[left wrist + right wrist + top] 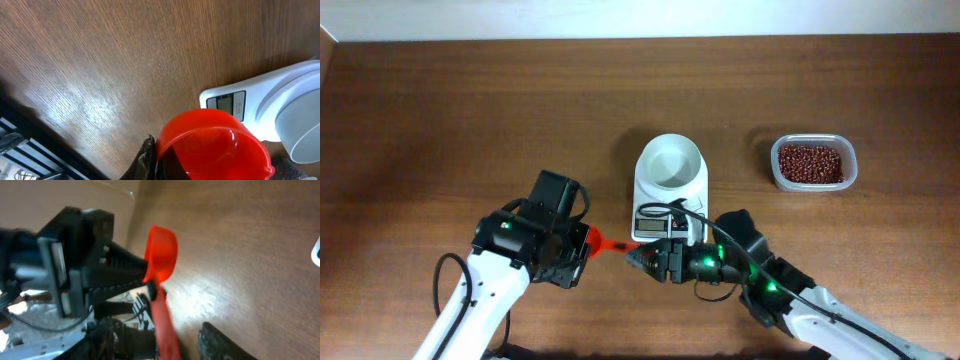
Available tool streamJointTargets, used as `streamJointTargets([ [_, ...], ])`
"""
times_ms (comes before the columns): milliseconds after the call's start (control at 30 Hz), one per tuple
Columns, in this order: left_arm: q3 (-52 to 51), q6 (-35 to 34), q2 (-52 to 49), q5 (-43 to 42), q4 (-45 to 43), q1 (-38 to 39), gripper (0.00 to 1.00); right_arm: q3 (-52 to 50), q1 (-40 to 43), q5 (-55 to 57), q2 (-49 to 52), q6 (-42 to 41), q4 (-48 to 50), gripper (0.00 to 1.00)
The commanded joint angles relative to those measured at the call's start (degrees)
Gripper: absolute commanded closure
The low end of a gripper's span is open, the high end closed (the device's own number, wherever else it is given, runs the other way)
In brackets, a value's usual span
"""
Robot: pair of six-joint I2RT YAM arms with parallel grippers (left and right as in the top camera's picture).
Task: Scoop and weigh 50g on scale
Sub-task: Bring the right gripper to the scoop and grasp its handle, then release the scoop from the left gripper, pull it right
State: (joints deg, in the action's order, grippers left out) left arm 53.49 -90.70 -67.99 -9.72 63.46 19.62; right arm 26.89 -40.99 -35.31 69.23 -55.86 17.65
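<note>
**Scale**: white, grey display, round white bowl on top. Stands near the middle of the wooden counter, display end toward 6 o'clock.

**Tub**: clear, filled with red-brown beans. Sits at 3 o'clock from the scale, well apart.

**Red scoop**: at 7 o'clock from the scale, near its display end.

**Left tool**: clenched on the red scoop where the cup meets the handle.

**Right tool**: at 6 o'clock from the scale, tips at the handle's free end. Not gripping yet.
</note>
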Motion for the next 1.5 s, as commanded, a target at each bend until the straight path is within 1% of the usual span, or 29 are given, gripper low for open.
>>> streamJointTargets([
  [0,-0.22,-1.05,0.46,-0.61,-1.05,2.1,1.0,0.7,-1.38,2.56,1.86,-2.12,2.67,0.53],
  [33,-0.22,-1.05,0.46,-0.46,-1.64,3.43,1.0,0.7,-1.42,2.56,1.9,-2.1,3.21,0.56],
  [67,-0.22,-1.05,0.46,-0.13,-1.9,4.37,1.0,0.7,-1.42,2.58,1.9,-2.12,3.52,0.57],
  [100,-0.22,-1.09,0.46,0.26,-2.29,5.62,1.0,0.7,-1.42,2.36,1.9,-2.14,4.11,0.63],
  [133,-0.22,-1.31,0.44,0.46,-2.71,6.29,1.0,0.7,-1.42,2.08,1.9,-2.14,4.26,0.66],
  [267,-0.22,-1.46,0.46,0.5,-3.37,8.28,1.0,0.7,-1.42,1.7,1.9,-2.12,4.26,0.69],
  [367,-0.22,-1.46,0.46,1.2,-3.37,8.61,1.0,0.7,-1.42,1.31,1.9,-2.12,4.26,0.76],
  [467,-0.22,-1.46,0.46,1.62,-3.37,8.61,1.0,0.7,-1.42,1.29,1.9,-2.12,4.26,0.8],
  [567,-0.22,-1.44,0.46,1.6,-3.32,8.63,1.0,0.7,-1.42,1.31,1.9,-2.12,4.26,0.8],
  [633,-0.22,-1.44,0.46,1.6,-3.32,8.63,1.0,0.7,-1.42,1.31,1.9,-2.1,4.26,0.84],
  [733,-0.22,-1.44,0.46,1.6,-2.75,8.63,1.0,0.7,-1.42,1.33,1.9,-2.1,4.26,0.84],
  [833,-0.22,-1.42,0.46,1.57,-2.05,8.63,1.0,0.7,-1.4,1.53,1.9,-2.1,4.26,0.78],
  [1200,-0.22,-1.4,0.46,1.6,-0.33,8.63,1.0,0.7,-1.38,1.53,1.9,-2.1,4.26,0.78],
  [1367,-0.22,-1.42,0.46,1.6,-0.35,8.63,1.0,0.7,-1.38,1.51,1.9,-2.08,4.24,0.96],
  [1400,-0.22,-1.42,0.46,1.6,-0.35,8.63,0.99,0.7,-1.38,1.51,1.9,-2.05,4.24,0.96],
  [1467,-0.22,-1.42,0.46,1.6,-0.35,8.63,0.78,0.7,-1.38,1.51,1.9,-1.81,3.85,0.96],
])
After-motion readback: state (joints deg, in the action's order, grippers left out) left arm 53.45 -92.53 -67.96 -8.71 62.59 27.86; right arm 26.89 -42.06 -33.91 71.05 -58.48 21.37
